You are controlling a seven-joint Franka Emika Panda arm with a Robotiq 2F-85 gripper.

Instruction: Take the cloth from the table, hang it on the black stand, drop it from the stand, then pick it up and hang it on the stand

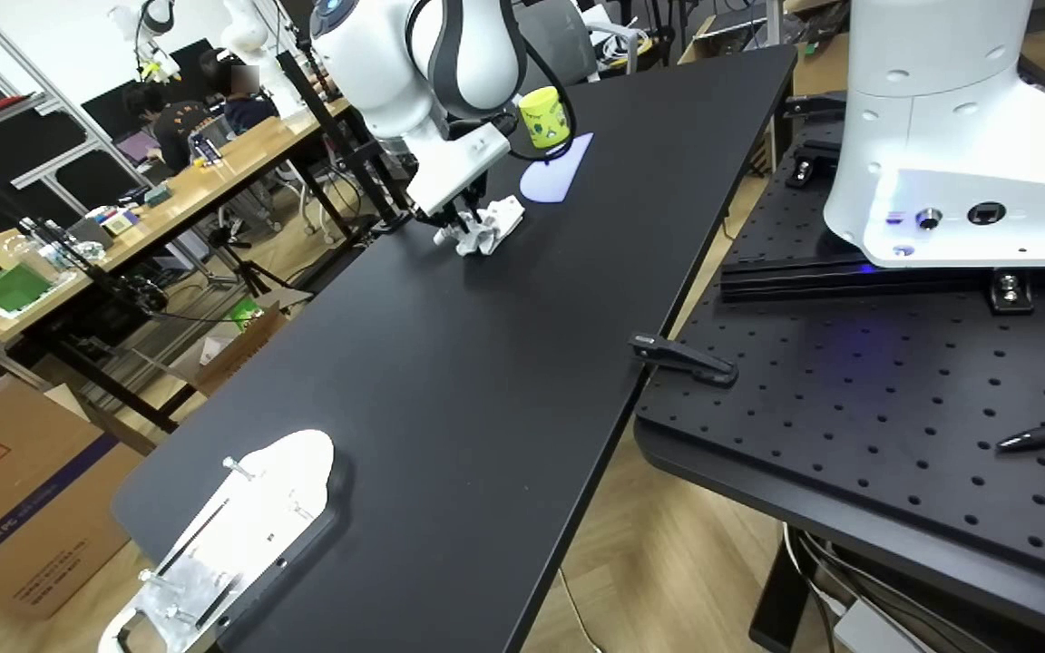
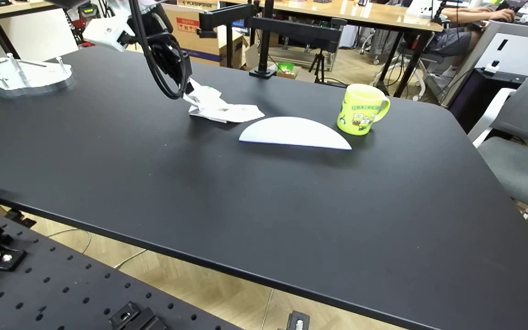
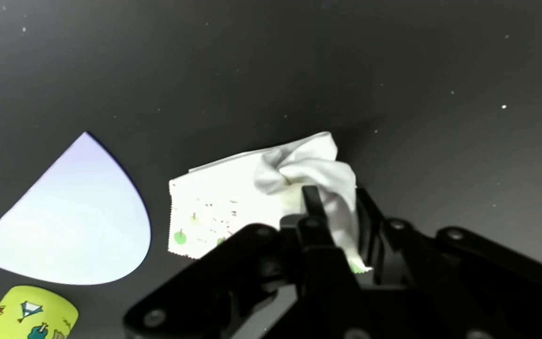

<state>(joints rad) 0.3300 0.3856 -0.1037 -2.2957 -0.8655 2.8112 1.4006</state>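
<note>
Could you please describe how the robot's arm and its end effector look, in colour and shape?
The arm has white, rounded segments with dark grey bands; black cables loop beside the end effector. That is black, with slim fingers and round screw heads. The white base has a round metal connector.

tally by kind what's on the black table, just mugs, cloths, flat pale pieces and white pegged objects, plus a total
Mug: 1
Cloth: 1
Flat pale piece: 1
White pegged object: 1
Total: 4
</note>
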